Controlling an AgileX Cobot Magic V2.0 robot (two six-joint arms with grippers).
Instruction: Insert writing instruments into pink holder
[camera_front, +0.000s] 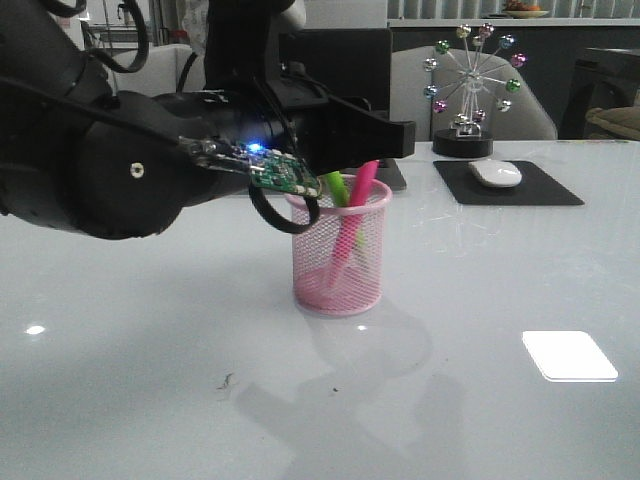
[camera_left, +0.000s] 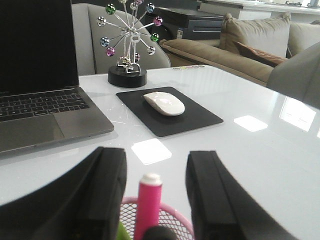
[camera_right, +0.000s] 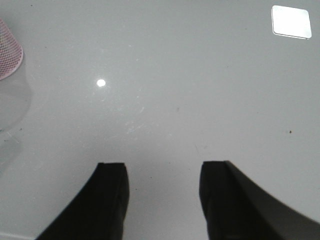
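The pink holder (camera_front: 340, 262) stands upright mid-table. Inside it lean the pink marker (camera_front: 358, 205) and the green marker (camera_front: 337, 188), their tops sticking out above the rim. My left gripper (camera_left: 156, 156) hovers just over the holder's rim (camera_left: 173, 210) and is open. The pink marker (camera_left: 148, 202) rises between its fingers with a gap on each side, and only a sliver of the green marker (camera_left: 123, 233) shows. My right gripper (camera_right: 163, 165) is open over bare white table, and the holder (camera_right: 7, 50) sits far off at the frame's edge.
Behind the holder an open laptop (camera_left: 40, 102) stands. A white mouse (camera_front: 496, 173) lies on a black mat (camera_front: 545, 190) at the back right, beside a ferris-wheel ornament (camera_front: 470, 90). My bulky left arm (camera_front: 110, 170) fills the left of the front view.
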